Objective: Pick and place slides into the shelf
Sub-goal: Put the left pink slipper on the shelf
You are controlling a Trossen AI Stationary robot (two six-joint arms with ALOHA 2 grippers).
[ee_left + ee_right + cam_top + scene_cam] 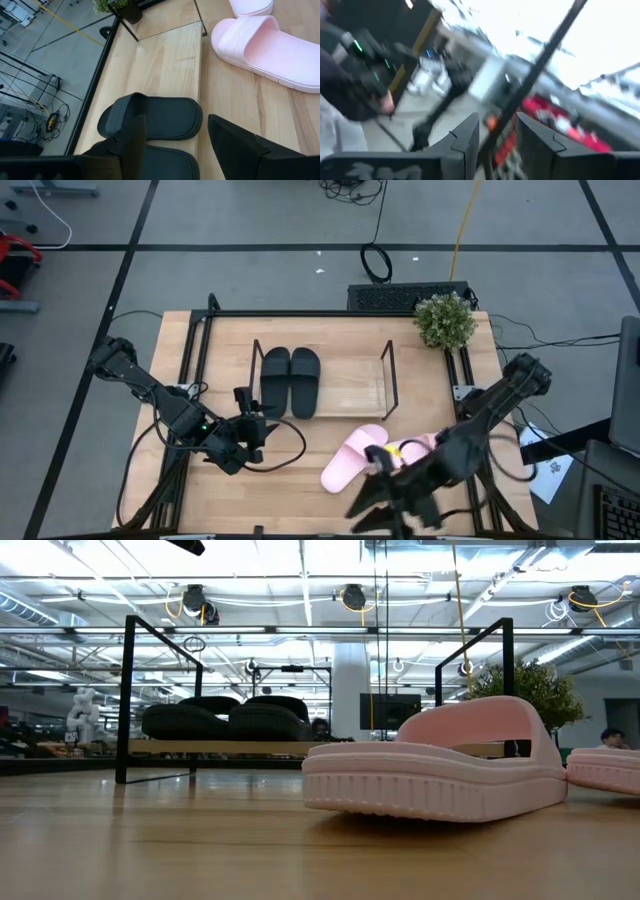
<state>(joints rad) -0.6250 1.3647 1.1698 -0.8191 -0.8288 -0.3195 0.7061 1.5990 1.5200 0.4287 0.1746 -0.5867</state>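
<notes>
light: bright overhead ceiling lamps | shadows: soft | right wrist view: heavy motion blur, glare

Four slides are in view in all. Two are black [290,380], lying side by side on the shelf [350,385]. Two are pale pink: one pink slide [350,458] lies on the tabletop [200,490] and a second pink slide [418,446] lies just beside it, partly hidden by the right arm. There is one shelf, with two black wire-frame ends. One potted plant [445,318] stands at the far corner of the tabletop. Two robot arms reach over it, so there are two grippers, the left gripper [252,430] and the right gripper [385,498], each with two fingers.
</notes>
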